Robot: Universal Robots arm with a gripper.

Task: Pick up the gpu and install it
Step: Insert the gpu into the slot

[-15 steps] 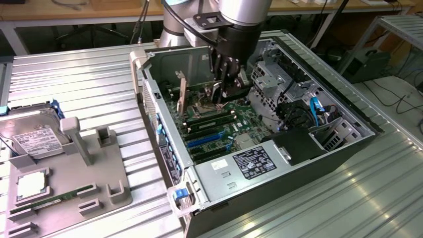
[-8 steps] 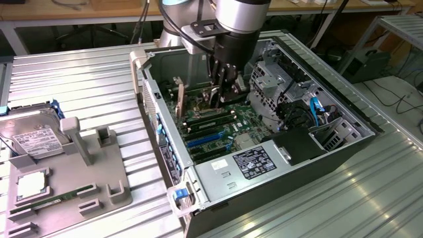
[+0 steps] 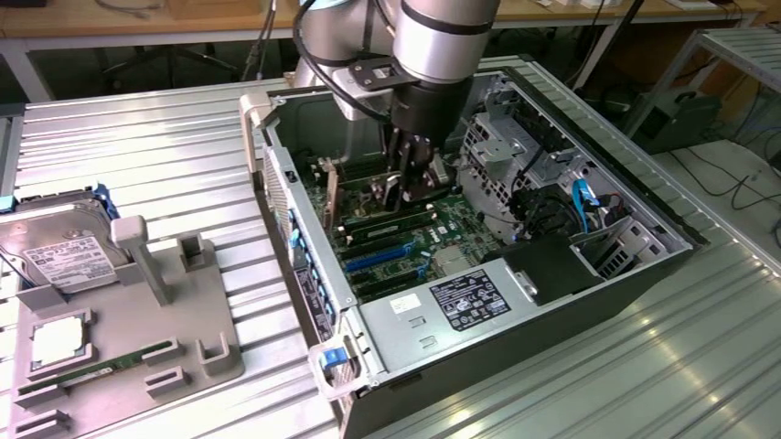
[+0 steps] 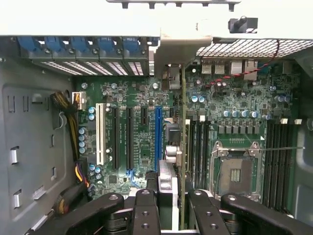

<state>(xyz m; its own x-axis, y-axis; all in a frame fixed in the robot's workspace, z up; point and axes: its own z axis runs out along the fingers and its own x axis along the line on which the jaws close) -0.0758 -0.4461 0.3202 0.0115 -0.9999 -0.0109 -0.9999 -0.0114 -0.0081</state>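
The ribbed metal bench [image 3: 146, 137] carries the open computer case [image 3: 635, 265] surrounding the hand [image 3: 411, 187], the green motherboard [image 4: 137, 142] lies directly beneath it, and the gpu [image 4: 168, 178] stands edge-on, clenched between its fingers [image 4: 145, 215].

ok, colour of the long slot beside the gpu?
Blue: the slot beside the gpu, clearest in wrist view.

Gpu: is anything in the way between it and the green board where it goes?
Nothing visible blocks it. The claw holds the gpu edge-on above the motherboard, with empty slots beside it.
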